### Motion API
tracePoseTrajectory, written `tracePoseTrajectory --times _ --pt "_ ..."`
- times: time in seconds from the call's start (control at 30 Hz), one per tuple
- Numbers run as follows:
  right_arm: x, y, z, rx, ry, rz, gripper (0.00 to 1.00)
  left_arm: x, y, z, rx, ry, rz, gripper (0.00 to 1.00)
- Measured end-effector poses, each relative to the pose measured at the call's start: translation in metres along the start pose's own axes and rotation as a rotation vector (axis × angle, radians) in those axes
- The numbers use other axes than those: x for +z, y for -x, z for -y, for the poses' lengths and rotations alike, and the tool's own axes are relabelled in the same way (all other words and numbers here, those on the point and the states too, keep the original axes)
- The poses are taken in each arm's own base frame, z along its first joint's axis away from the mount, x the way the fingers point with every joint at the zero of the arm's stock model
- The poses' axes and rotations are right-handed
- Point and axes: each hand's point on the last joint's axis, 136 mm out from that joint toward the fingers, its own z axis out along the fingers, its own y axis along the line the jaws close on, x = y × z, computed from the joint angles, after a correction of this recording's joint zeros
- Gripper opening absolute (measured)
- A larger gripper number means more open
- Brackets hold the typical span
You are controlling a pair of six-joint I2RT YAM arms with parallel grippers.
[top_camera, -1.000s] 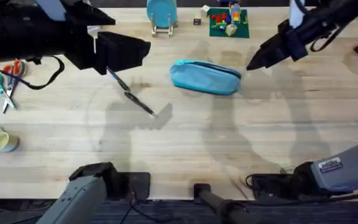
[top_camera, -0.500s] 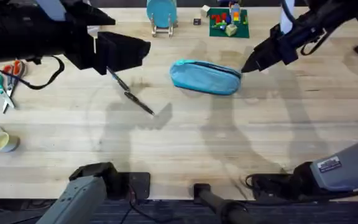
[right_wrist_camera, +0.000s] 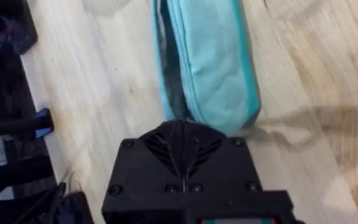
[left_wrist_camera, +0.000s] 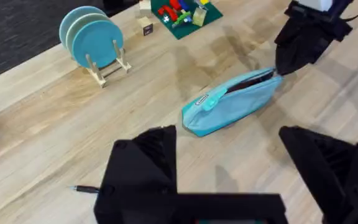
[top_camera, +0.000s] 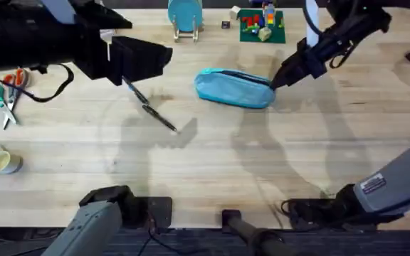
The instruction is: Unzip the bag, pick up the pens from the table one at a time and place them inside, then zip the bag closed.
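The left gripper (left_wrist_camera: 229,180) hangs high at the table's (top_camera: 212,163) ten o'clock, fingers spread wide, large and dark, hiding the pens' (top_camera: 150,107) upper ends. The pens, thin and near-black, lie beside open wood stretching toward six o'clock. The bag (top_camera: 233,88), soft light-blue fabric, sits near centre, zipper partly parted. At its three o'clock end the right gripper (top_camera: 275,80), fingers pressed together, touches the bag's tip.

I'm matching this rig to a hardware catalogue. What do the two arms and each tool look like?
Both arms are partly matt black, with grey links near the bases. The right tool is a black angular wedge, its face plate ribbed and fastened with small screws, and thin black cables loop along the arm. A grey link near the right base carries a white label. The left tool has broad, blocky black fingers.
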Motion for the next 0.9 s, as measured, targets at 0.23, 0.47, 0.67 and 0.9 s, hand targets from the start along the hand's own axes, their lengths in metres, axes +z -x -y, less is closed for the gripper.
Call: tracePoseTrajectory --times 0.23,0.47,0.67,0.9 --pt "0.014 0.012 0.006 -0.07 -0.017 0.001 0.031 0.0 0.0 0.0 0.0 0.0 0.0 0.994" --pt "0.025 0.027 0.006 -0.147 -0.037 0.005 0.031 0.0 0.0 0.0 0.0 0.0 0.0 0.993" --pt "0.029 0.031 0.002 -0.167 -0.032 0.002 0.031 0.0 0.0 0.0 0.0 0.0 0.0 0.994" --pt "0.029 0.029 0.003 -0.166 -0.037 -0.006 0.03 0.0 0.0 0.0 0.0 0.0 0.0 0.994"
